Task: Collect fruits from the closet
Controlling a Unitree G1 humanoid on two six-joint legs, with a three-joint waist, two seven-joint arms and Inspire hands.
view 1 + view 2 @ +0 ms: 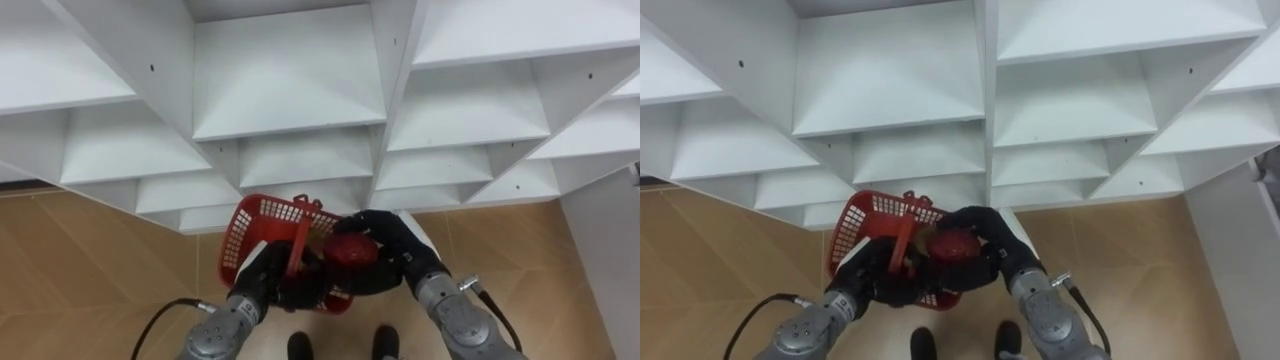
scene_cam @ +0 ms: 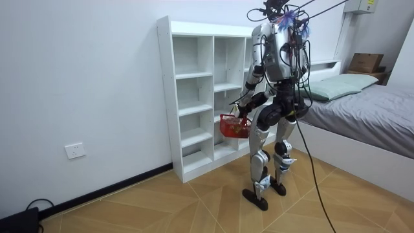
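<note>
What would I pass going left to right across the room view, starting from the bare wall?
White wall socket → white open-shelved closet → red plastic basket, carried in front of the closet's right-hand part → grey-covered bed.

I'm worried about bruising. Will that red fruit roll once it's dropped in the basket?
The fruit looks round and smooth, so it may roll. The basket is held by its handle in the left hand, so it could swing.
</note>
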